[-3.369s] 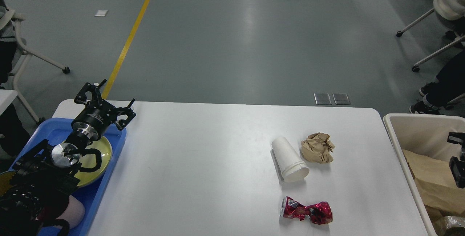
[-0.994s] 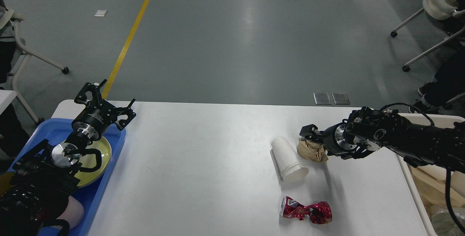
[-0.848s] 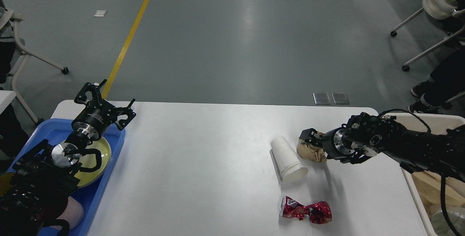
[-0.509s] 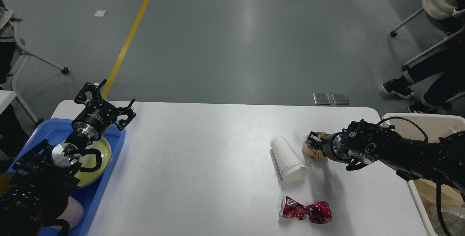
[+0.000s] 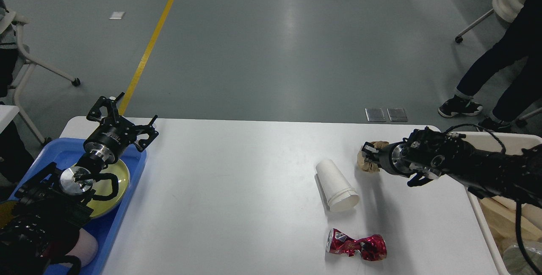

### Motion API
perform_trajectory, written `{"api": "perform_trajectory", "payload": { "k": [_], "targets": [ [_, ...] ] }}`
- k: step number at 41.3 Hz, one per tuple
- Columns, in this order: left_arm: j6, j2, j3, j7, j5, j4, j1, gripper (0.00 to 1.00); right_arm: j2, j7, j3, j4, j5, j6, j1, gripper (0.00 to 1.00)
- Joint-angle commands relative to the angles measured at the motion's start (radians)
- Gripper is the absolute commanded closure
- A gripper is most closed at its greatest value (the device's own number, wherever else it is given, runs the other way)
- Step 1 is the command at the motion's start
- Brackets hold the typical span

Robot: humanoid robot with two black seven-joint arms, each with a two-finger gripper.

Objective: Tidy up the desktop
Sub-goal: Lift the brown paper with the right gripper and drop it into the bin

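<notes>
The white desktop (image 5: 237,190) carries a white paper cup (image 5: 336,186) lying on its side and a crushed red can (image 5: 357,246) near the front. My right gripper (image 5: 369,159) is shut on a crumpled brown paper ball (image 5: 367,158) and holds it a little above the desktop, right of the cup. My left gripper (image 5: 123,116) is open and empty above the far corner of the blue tray (image 5: 127,181) at the left.
A yellow-green plate (image 5: 112,184) lies in the blue tray. A beige bin (image 5: 480,198) with brown paper stands at the desktop's right edge. A person's legs (image 5: 495,71) and chairs are on the floor at the far right.
My right gripper closed on the brown paper ball and lifted it up and slightly right, away from the cup. The left arm has not moved. A person moved at the far right.
</notes>
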Motion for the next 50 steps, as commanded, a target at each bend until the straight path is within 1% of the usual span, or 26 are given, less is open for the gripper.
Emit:
{"api": "perform_trajectory", "payload": {
  "k": [1, 9, 15, 19, 23, 27, 31, 35, 43, 47, 50],
  "targets": [
    [0.0, 0.0, 0.0, 0.001, 0.0, 0.0, 0.0, 0.0, -0.107, -0.003, -0.056, 0.196, -0.005, 0.102, 0.223, 1.0],
    [0.0, 0.0, 0.0, -0.001, 0.0, 0.0, 0.0, 0.0, -0.204, -0.003, -0.156, 0.483, -0.003, 0.335, 0.628, 1.0],
    [0.0, 0.0, 0.0, -0.001, 0.0, 0.0, 0.0, 0.0, -0.222, -0.003, -0.171, 0.672, -0.001, 0.493, 0.874, 1.0],
    [0.0, 0.0, 0.0, 0.001, 0.0, 0.0, 0.0, 0.0, -0.216, -0.003, -0.179, 0.755, -0.005, 0.521, 0.963, 1.0],
    [0.0, 0.0, 0.0, -0.001, 0.001, 0.0, 0.0, 0.0, -0.208, -0.005, -0.2, 0.747, -0.024, 0.515, 0.965, 1.0],
    [0.0, 0.0, 0.0, -0.001, 0.0, 0.0, 0.0, 0.0, -0.215, -0.005, -0.268, 0.692, -0.075, 0.492, 0.91, 1.0],
    [0.0, 0.0, 0.0, -0.001, 0.0, 0.0, 0.0, 0.0, -0.236, -0.003, -0.328, 0.585, -0.133, 0.443, 0.798, 1.0],
    [0.0, 0.0, 0.0, -0.001, 0.0, 0.0, 0.0, 0.0, -0.273, -0.003, -0.343, 0.407, -0.187, 0.394, 0.637, 1.0],
    [0.0, 0.0, 0.0, -0.001, 0.001, 0.0, 0.0, 0.0, -0.258, -0.003, -0.345, -0.004, -0.189, 0.303, 0.28, 1.0],
    [0.0, 0.0, 0.0, -0.001, 0.0, 0.0, 0.0, 0.0, -0.238, -0.005, -0.345, -0.173, -0.186, 0.236, 0.134, 1.0],
    [0.0, 0.0, 0.0, -0.001, 0.001, 0.0, 0.0, 0.0, -0.233, -0.005, -0.345, -0.268, -0.181, 0.177, 0.031, 1.0]
  ]
}}
